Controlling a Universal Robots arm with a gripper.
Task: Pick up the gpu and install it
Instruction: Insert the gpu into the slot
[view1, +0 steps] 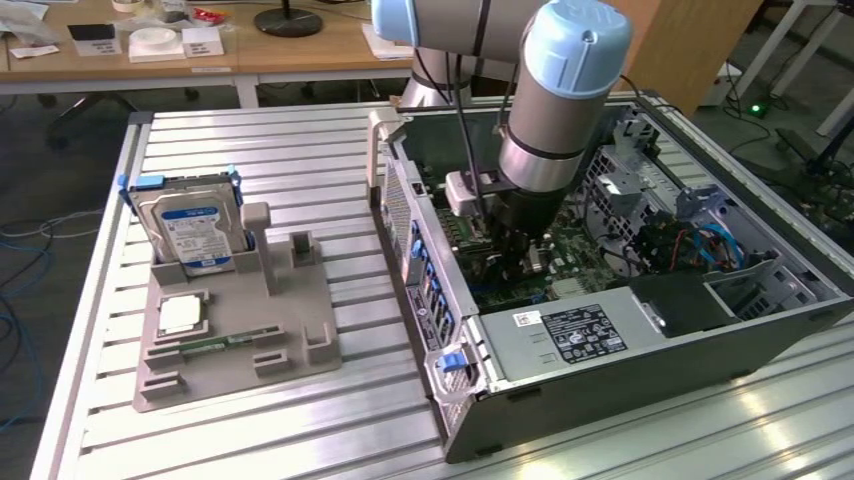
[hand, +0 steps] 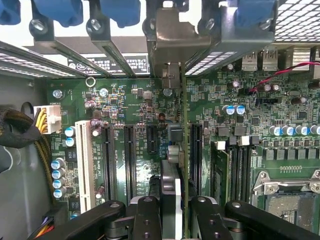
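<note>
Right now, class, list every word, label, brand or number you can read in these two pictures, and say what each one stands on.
No text reads clearly enough to quote.
Hard drive blue and white label: print too small.
Power supply black and white sticker: lines of print, blurred.
Small white sticker beside it: unreadable.
Motherboard white silkscreen markings: too small.
White label strip behind the case's slot bars: characters blurred.
Desk cards: unreadable.

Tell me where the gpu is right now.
The gpu stands on edge between the gripper fingers, inside the open computer case over the motherboard slots, in the exterior view's middle.
</note>
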